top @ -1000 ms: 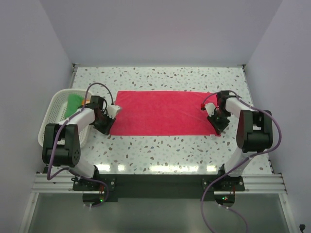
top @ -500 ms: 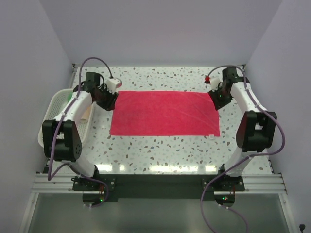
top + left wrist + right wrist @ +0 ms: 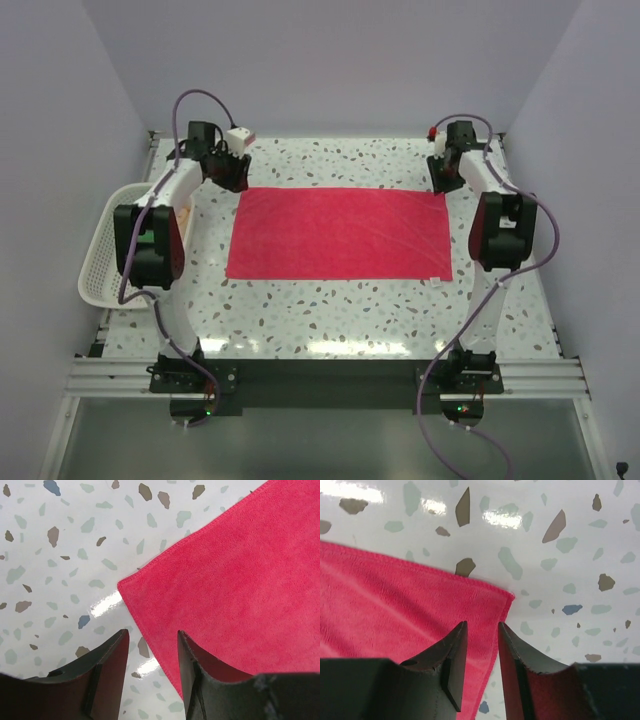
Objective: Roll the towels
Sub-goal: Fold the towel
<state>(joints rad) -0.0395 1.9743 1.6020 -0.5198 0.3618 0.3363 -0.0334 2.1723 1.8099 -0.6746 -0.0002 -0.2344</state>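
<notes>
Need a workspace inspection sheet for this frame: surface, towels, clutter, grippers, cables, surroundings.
Surface: speckled table, glossy, glare near the front.
Job's things: red towel flat, unrolled, mid-table; other towels partly seen in the basket.
Clutter: white basket at left edge; green and orange towels in it.
Grippers: left gripper open, empty, at towel's far-left corner; right gripper open, empty, at far-right corner.
Cables: purple cables loop off both arms, clear of towel.
Surroundings: plain walls on three sides; nothing else seen.
</notes>
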